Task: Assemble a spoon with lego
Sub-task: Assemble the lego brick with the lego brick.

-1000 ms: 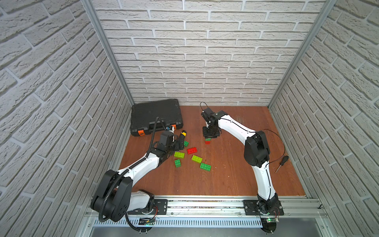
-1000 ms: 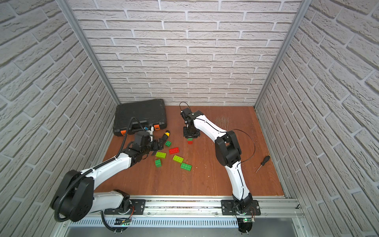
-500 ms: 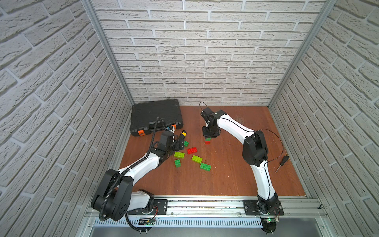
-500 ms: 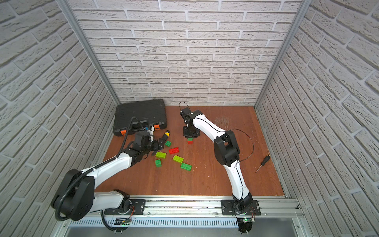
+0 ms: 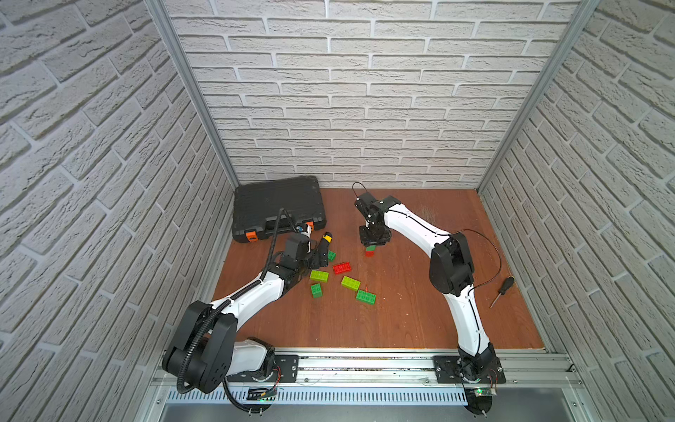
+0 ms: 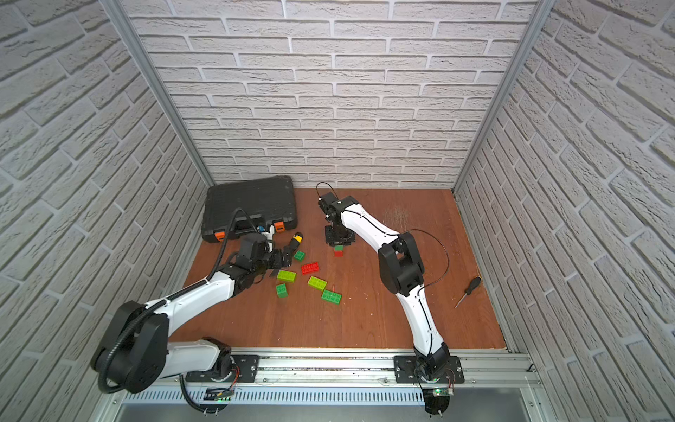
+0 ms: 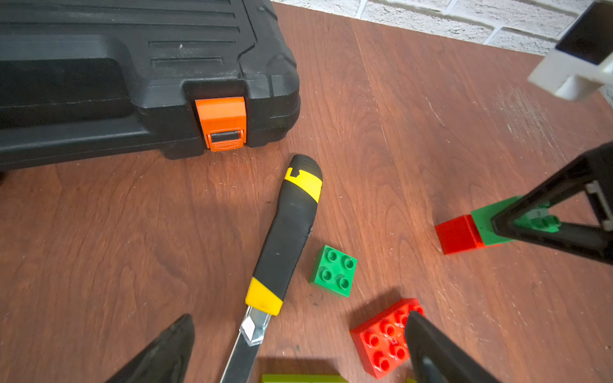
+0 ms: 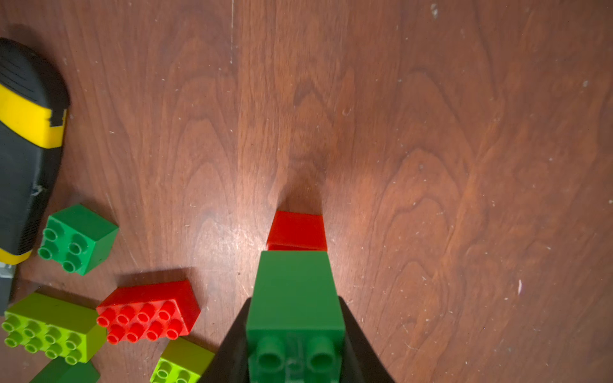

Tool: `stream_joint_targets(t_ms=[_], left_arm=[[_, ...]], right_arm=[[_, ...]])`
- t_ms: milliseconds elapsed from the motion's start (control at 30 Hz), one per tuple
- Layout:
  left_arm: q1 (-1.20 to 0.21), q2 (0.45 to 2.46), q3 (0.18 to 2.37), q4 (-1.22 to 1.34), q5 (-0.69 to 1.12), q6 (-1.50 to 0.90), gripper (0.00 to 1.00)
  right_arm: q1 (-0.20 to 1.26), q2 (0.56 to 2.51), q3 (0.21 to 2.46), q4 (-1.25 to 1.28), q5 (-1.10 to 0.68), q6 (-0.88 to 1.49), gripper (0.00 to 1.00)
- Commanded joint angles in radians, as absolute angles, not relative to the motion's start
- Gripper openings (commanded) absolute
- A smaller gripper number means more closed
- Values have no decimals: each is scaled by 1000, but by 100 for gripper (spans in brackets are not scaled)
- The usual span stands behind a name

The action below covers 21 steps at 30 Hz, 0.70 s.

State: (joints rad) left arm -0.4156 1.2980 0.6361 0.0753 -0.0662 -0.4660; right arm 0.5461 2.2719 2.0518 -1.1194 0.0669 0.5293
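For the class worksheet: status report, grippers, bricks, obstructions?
Left gripper open, empty. Right gripper shut on dark green square plastic brick atop red square brick. Yellow-black utility knife, blade out, under left gripper.

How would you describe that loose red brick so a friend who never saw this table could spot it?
Start at the black tool case at the back, then find the yellow-black knife lying in front of it. Close by the knife lies the red brick, oblong with eight studs, the only loose red one among green and lime bricks.
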Motion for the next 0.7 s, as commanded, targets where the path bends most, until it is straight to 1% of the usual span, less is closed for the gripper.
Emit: stream_joint_targets(t_ms=[0, 67, 333, 467, 667], left_arm=[[-420, 1298, 619, 109, -80, -453, 98], [-421, 1293, 620, 104, -84, -451, 98], [-420, 1284, 620, 100, -90, -445, 98], [-417, 1281, 619, 101, -89, -443, 98], [-417, 1282, 614, 107, -89, -444, 98]], right_arm=[[554, 2326, 2040, -1158, 112, 563, 28], [554, 2325, 2026, -1147, 108, 581, 28], [548, 2293, 1956, -1053, -14, 645, 28], [548, 2280, 1945, -1062, 16, 642, 28], [550, 2275, 1944, -1069, -13, 611, 28]])
